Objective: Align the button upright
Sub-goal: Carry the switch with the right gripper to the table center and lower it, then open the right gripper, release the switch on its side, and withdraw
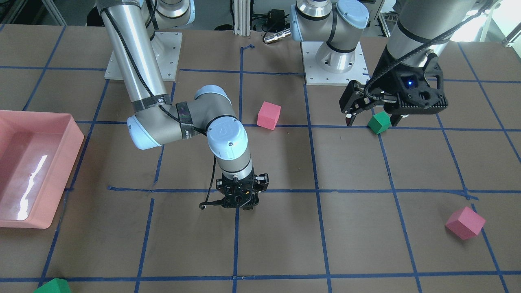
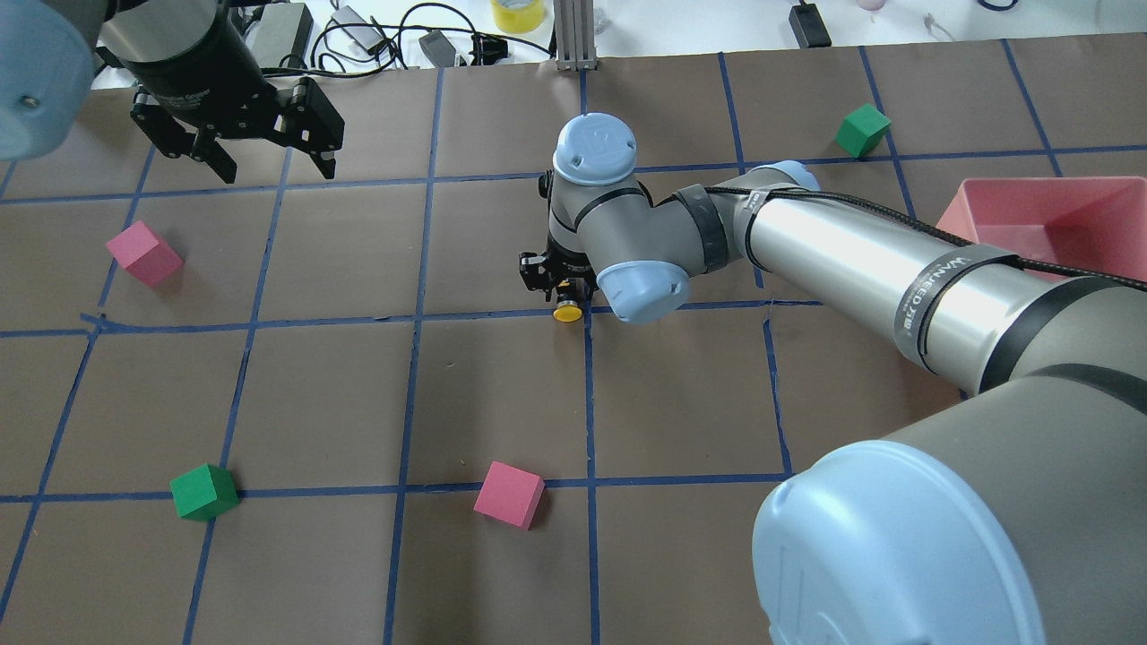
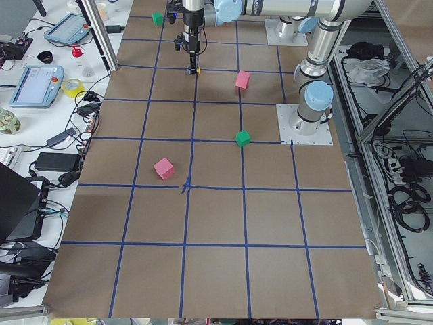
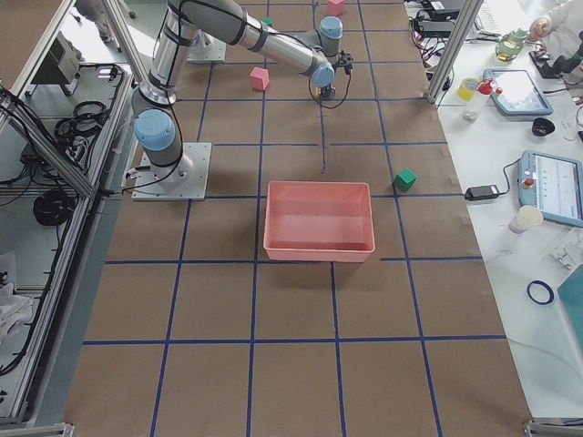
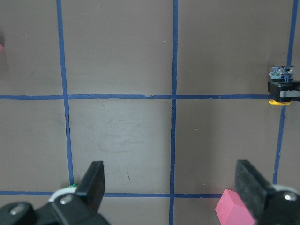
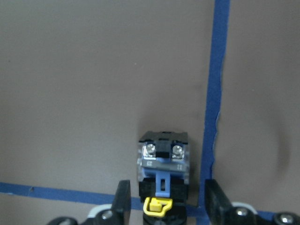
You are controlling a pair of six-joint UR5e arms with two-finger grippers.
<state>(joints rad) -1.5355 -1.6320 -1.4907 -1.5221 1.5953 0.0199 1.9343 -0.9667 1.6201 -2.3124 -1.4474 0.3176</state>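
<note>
The button (image 6: 164, 164) seems to lie on its side on the brown table by a blue tape line, grey-and-black body pointing away from the wrist camera. Its yellow cap (image 2: 565, 313) shows in the overhead view just below my right gripper (image 2: 557, 288). The right gripper (image 6: 164, 199) is down at the table. Its fingers (image 6: 123, 199) straddle the button with a small gap on each side. My left gripper (image 2: 260, 166) hangs open and empty high over the table's left side. The left wrist view shows the button (image 5: 280, 91) far off at its right edge.
A pink bin (image 2: 1030, 184) stands on the right. Pink cubes (image 2: 509, 494) (image 2: 143, 253) and green cubes (image 2: 204, 491) (image 2: 862, 130) lie scattered around the button. Cables and clutter lie beyond the far edge.
</note>
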